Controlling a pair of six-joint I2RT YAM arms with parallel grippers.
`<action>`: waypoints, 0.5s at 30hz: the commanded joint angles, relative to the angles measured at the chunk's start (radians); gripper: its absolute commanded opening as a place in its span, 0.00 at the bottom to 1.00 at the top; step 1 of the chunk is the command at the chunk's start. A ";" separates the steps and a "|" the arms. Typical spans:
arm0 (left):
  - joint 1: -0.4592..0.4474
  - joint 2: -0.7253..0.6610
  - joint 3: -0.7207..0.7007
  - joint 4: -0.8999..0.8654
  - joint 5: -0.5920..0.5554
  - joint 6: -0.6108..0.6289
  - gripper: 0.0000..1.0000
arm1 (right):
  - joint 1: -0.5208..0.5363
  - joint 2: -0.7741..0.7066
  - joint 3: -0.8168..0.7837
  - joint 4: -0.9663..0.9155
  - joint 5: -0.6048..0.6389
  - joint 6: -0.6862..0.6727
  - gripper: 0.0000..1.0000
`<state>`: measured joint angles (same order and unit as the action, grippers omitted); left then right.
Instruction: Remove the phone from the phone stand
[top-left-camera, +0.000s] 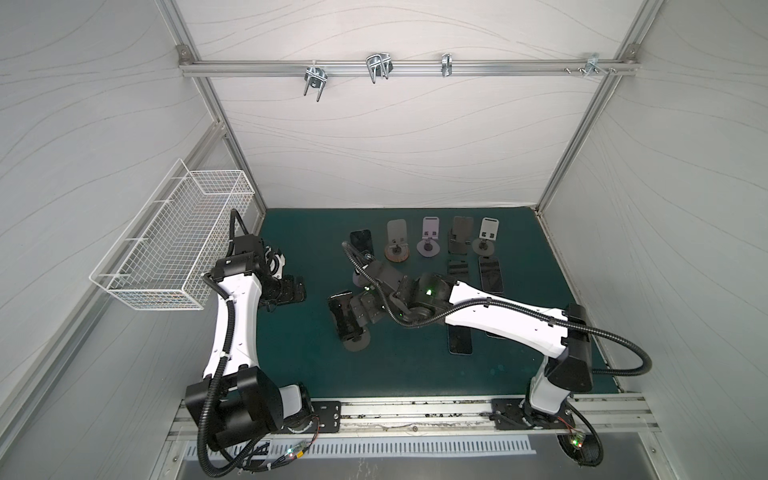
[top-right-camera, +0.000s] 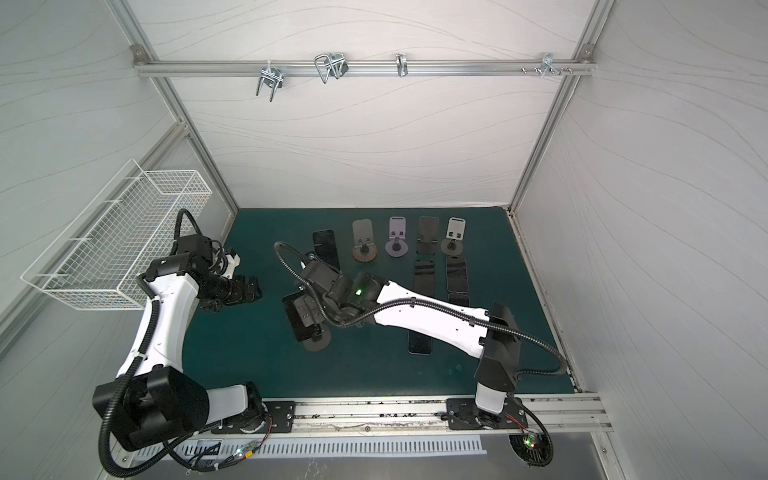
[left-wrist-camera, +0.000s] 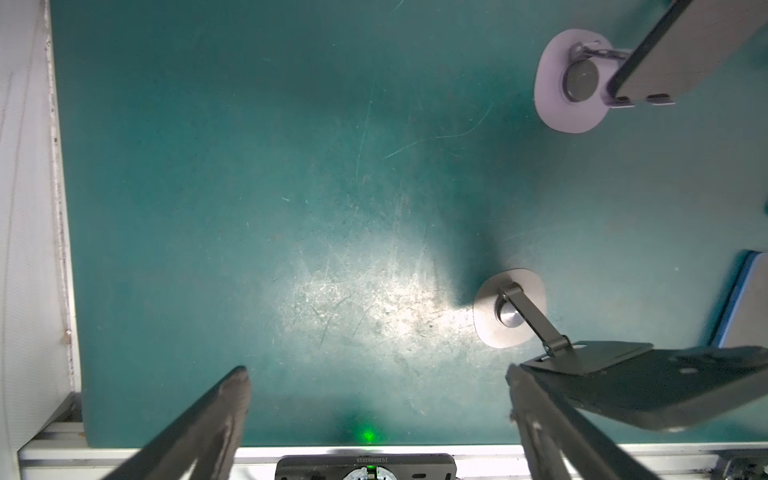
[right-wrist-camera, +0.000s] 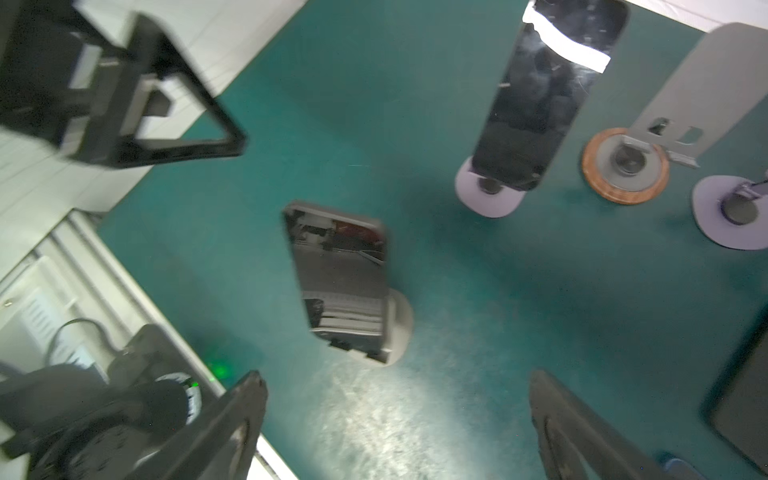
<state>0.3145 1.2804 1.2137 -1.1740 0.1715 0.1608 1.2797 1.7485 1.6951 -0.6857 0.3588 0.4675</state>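
We find several phones (top-left-camera: 490, 275) flat on the surface (top-left-camera: 415, 374) — two more sit on stands (right-wrist-camera: 490, 199). Our right end effector (right-wrist-camera: 397, 384) gapes empty by the nearest phone (right-wrist-camera: 340, 278); the left end effector (left-wrist-camera: 378, 374) is open too.

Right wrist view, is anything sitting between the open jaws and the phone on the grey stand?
Nothing visible does. The right gripper has its jaws open, and only bare green mat lies between them and the phone leaning on its grey stand. The second standing phone is clear of that path.
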 joint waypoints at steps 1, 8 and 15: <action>0.005 0.013 -0.005 0.017 -0.024 -0.001 0.98 | 0.032 0.057 0.046 -0.019 0.091 0.074 0.99; 0.004 0.011 -0.039 0.043 -0.049 -0.005 0.98 | 0.046 0.180 0.164 -0.066 0.128 0.101 0.99; 0.005 0.010 -0.063 0.060 -0.044 -0.003 0.98 | 0.046 0.266 0.233 -0.064 0.102 0.124 0.99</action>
<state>0.3145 1.2858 1.1545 -1.1336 0.1326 0.1532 1.3220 1.9850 1.8858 -0.7235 0.4561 0.5568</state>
